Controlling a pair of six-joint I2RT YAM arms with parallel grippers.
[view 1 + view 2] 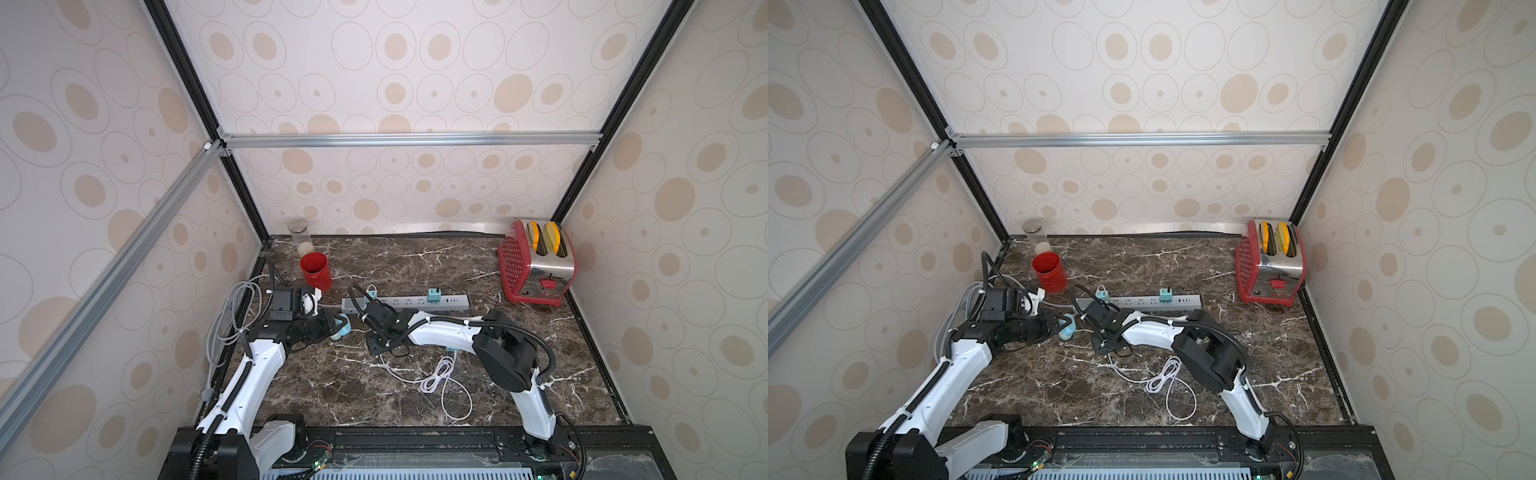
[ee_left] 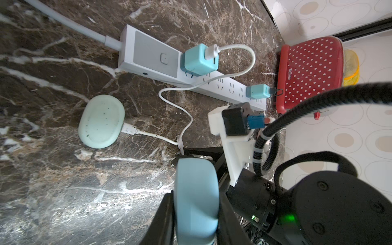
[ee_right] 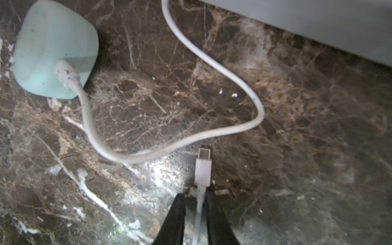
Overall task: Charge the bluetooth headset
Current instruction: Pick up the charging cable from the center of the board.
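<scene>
Headset case: clenched in left gripper, by the left end of the power strip, not yet plugged. Right gripper straddles the free cable behind its plug; we cannot tell whether it pinches.

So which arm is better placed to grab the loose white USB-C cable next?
Right. The right gripper straddles the white USB-C cable just behind its plug; the left gripper is clamped on a pale blue rounded plastic case.
</scene>
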